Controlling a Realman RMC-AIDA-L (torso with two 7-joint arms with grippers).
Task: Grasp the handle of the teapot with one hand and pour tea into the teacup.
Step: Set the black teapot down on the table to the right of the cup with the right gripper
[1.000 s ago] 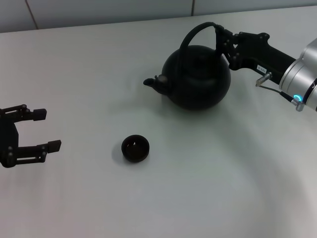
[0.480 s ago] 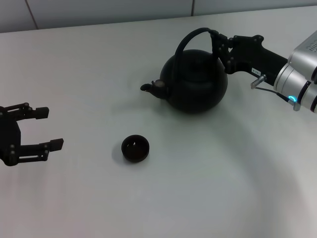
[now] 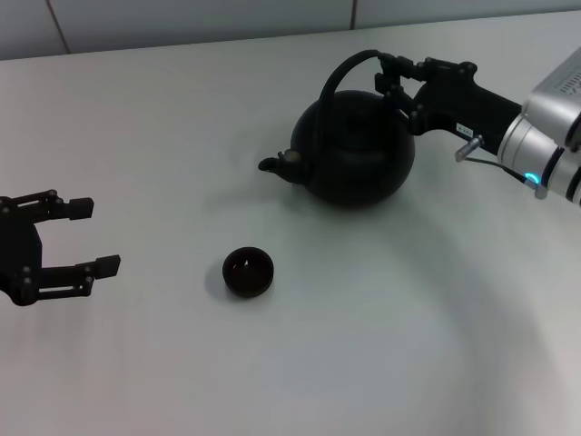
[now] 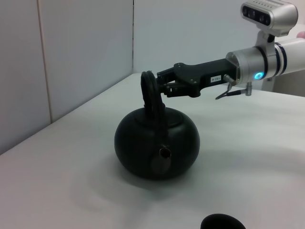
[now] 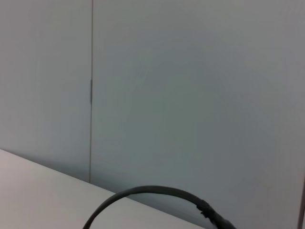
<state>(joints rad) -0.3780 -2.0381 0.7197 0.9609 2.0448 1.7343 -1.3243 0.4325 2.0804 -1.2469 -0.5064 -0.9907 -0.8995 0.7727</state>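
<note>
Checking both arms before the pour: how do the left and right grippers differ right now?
The right gripper is opening around the teapot's handle, reaching in from the far right; the left gripper is open and holds nothing. The left one hangs near the table's left edge, well away from the teapot and cup. Both are black.

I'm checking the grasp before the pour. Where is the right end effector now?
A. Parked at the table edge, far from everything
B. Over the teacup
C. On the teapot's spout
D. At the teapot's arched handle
D: the right end effector is at the handle above the teapot, while the teacup sits apart and untouched.
</note>
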